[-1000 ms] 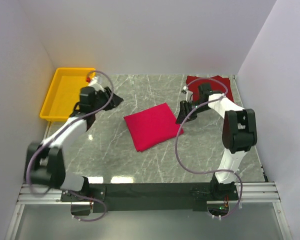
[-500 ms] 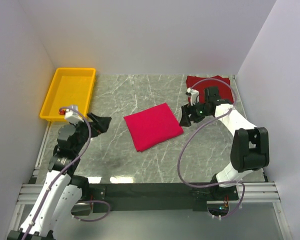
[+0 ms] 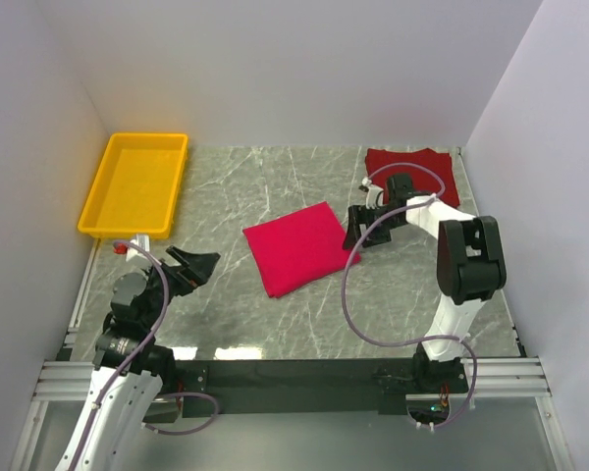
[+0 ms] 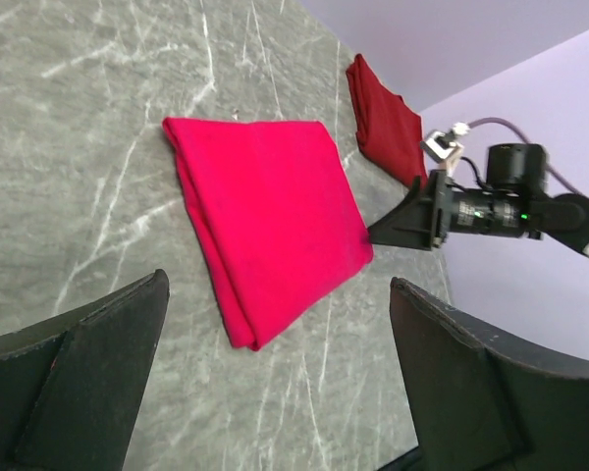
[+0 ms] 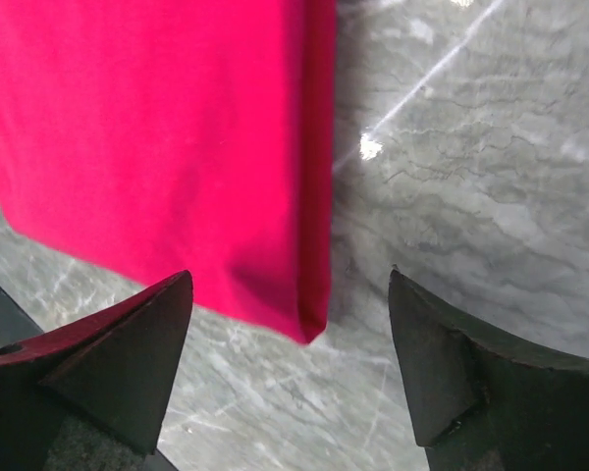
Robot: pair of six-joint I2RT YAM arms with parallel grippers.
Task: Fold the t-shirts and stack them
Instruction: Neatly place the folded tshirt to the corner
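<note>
both t-shirts look folded: the crimson-pink shirt [image 3: 299, 247] lies as a flat packet in the middle of the surface [image 3: 236, 314], and the maroon shirt [image 3: 412, 169] is well apart from it at the far right corner. so stacking seems to be the step in hand. the right jaws stand open and empty, low at the pink shirt's right-hand edge, with the shirt's corner showing between them in the right wrist view. the left jaws are spread wide and empty too, off the shirt's left side and clear of it. to do it well, i'd bring the two sets of jaws in at opposite edges, bite through every layer rather than only the top one, lift level so the fold does not fall open, and lay it squarely on the maroon one. the yellow tray [image 3: 137, 182] at the far left holds nothing that i can see.
</note>
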